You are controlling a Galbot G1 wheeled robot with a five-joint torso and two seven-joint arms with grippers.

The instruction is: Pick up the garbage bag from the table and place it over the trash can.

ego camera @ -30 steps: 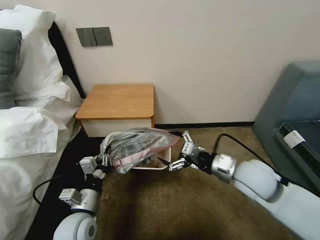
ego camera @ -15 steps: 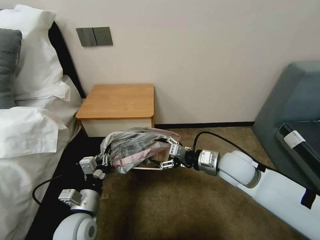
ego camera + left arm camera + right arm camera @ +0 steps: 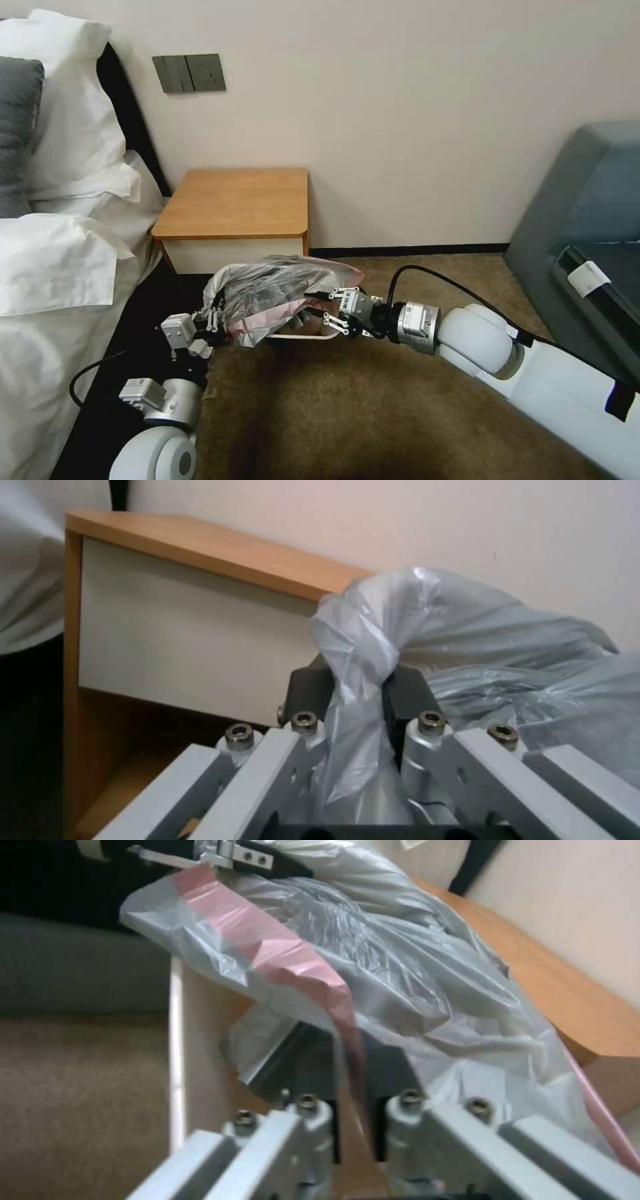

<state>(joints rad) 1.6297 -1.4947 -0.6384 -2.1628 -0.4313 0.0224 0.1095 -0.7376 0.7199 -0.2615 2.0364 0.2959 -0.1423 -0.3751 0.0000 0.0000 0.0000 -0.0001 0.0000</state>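
The garbage bag [image 3: 277, 290], crinkly grey film with a pink edge, hangs bunched above the trash can [image 3: 303, 337], whose cream rim peeks out beneath it. My left gripper [image 3: 213, 322] is shut on the bag's left end; the left wrist view has the film [image 3: 373, 630] pinched between the left gripper's [image 3: 357, 692] dark pads. My right gripper [image 3: 321, 307] is shut on the bag's pink edge [image 3: 293, 960] at the right side; in the right wrist view that gripper [image 3: 352, 1067] sits over the can's rim [image 3: 175, 1040]. The table [image 3: 233, 200] stands just behind, its top bare.
A bed with white pillows [image 3: 60, 253] runs along the left, close to my left arm. A grey sofa [image 3: 587, 200] stands at the right. Brown carpet [image 3: 373, 413] lies open in front of the can. The wall [image 3: 400, 100] is right behind the table.
My right gripper moved left from beside the can to the bag's pink edge and shut on it. The left gripper kept its hold and barely moved.
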